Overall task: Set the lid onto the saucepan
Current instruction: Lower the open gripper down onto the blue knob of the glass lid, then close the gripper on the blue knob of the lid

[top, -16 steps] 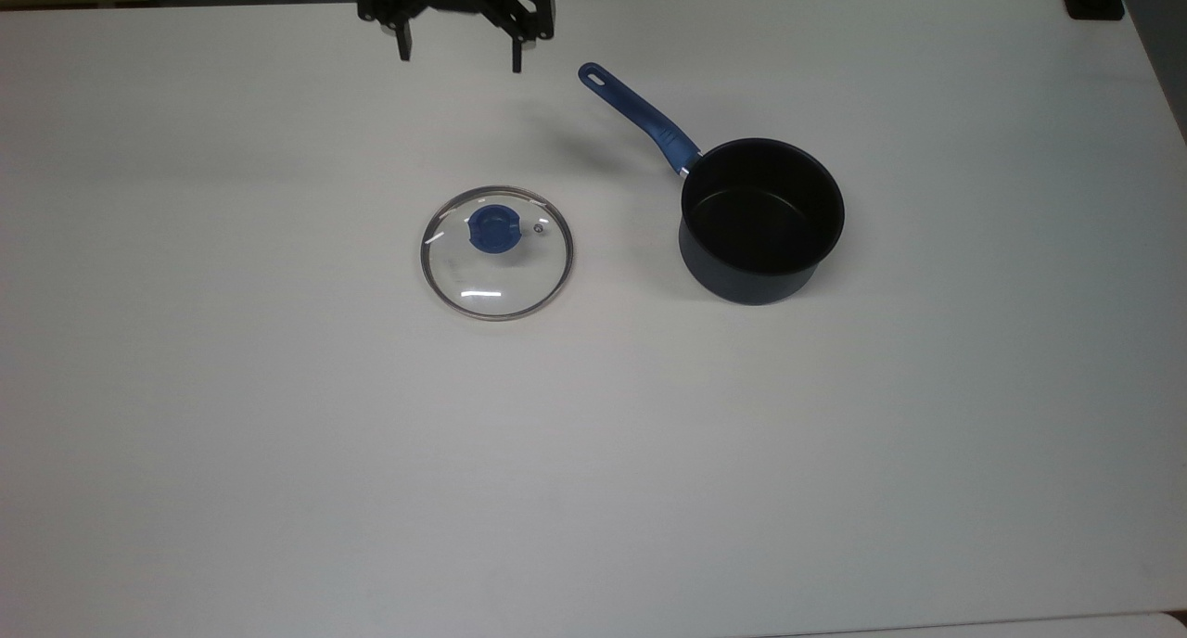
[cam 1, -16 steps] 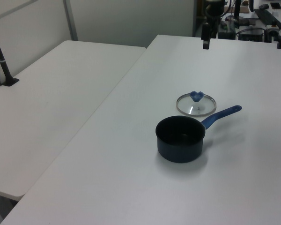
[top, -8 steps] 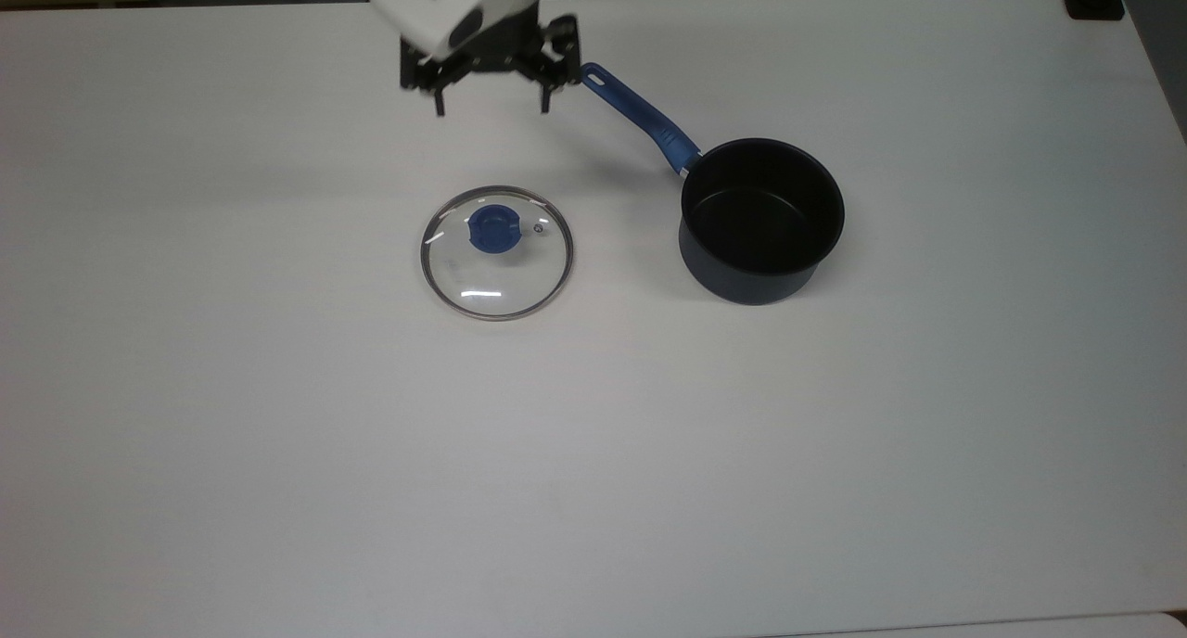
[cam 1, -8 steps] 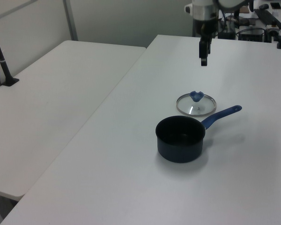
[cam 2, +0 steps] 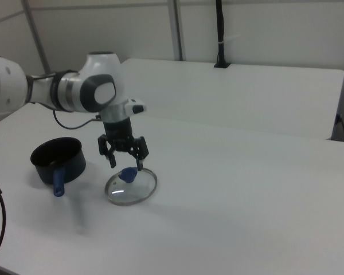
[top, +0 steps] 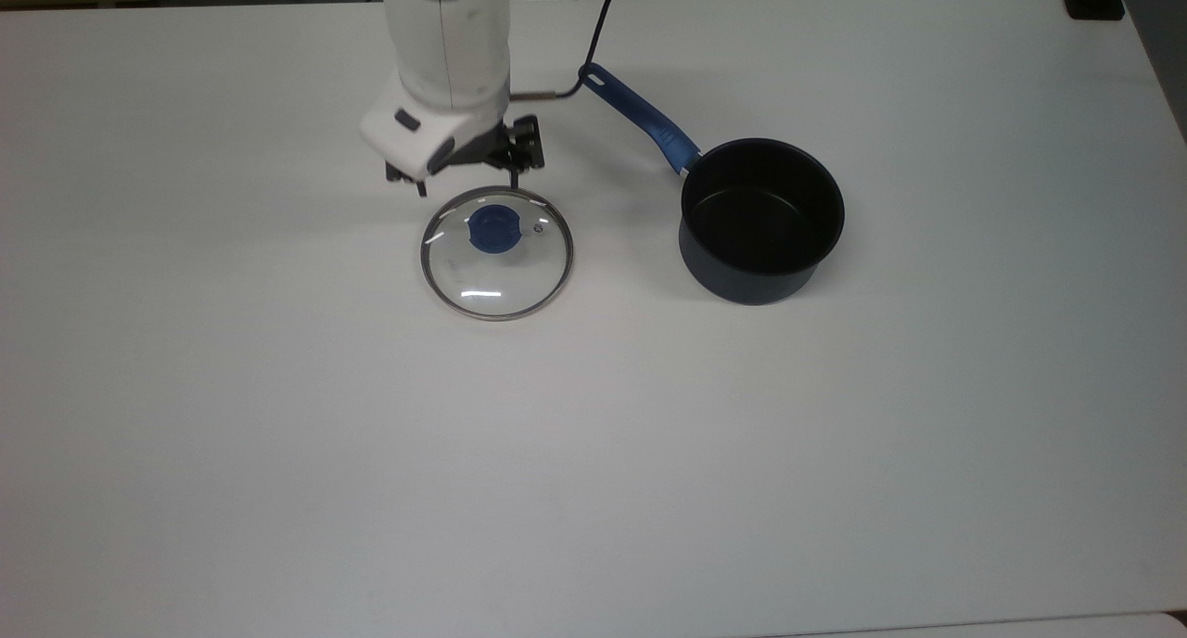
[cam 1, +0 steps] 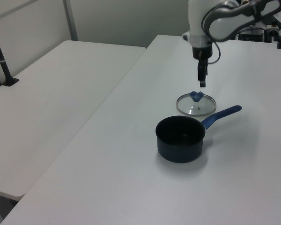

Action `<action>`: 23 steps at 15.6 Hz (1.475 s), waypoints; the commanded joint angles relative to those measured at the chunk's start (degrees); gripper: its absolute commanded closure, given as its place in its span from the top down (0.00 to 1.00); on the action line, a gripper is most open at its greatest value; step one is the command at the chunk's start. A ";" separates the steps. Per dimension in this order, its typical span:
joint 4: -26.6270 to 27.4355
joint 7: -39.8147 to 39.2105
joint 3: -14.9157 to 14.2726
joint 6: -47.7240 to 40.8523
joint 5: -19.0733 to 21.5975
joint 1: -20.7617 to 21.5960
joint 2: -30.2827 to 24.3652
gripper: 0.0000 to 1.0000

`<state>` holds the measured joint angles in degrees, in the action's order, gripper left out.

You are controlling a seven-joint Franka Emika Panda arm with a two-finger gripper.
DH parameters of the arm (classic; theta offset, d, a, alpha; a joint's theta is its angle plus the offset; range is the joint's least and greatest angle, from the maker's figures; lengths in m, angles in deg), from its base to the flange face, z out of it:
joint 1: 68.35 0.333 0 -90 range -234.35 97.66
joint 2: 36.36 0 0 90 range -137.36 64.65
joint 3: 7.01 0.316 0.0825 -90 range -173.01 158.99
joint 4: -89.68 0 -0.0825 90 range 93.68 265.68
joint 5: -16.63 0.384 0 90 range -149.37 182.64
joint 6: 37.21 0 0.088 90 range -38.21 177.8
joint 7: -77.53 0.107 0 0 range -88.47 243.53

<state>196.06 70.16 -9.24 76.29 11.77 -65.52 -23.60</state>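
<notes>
**A:** Above the far edge of the lid (top: 497, 252), the gripper (top: 466, 186) is hanging with its fingers (cam 2: 140, 162) spread wide and holding nothing. Why is it sitting there and not over the pot?

**B:** It is probably lining up on the knob (top: 494, 227), since that raised blue boss is the only part of the lid a two-finger grasp can close around. In the right view the gripper is hovering just above the knob, apart from it.

**A:** And where is the lid lying?

**B:** It is lying flat on the white counter (top: 278, 434), knob up, well apart from the saucepan (top: 762, 219), which is standing upright and uncovered on the top view's right, its long blue handle (top: 638, 116) pointing toward the arm.

**A:** How is the lid looking?

**B:** It is showing as a clear glass disc with a thin steel rim, catching a few glints; the faint marks on the glass are perhaps lettering.
</notes>
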 commanded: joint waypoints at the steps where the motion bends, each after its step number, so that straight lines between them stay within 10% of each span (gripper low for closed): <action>1: 2.25 1.21 -0.23 5.15 -0.67 0.77 2.08 1.00; 14: 1.63 1.48 0.82 11.84 0.30 1.12 5.96 0.91; 19: 1.54 1.66 1.61 11.67 0.74 1.04 5.87 0.44; 23: -1.42 6.29 1.70 9.13 1.00 1.12 4.47 0.42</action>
<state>196.94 72.18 -7.45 87.06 11.99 -64.97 -17.31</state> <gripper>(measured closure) 0.405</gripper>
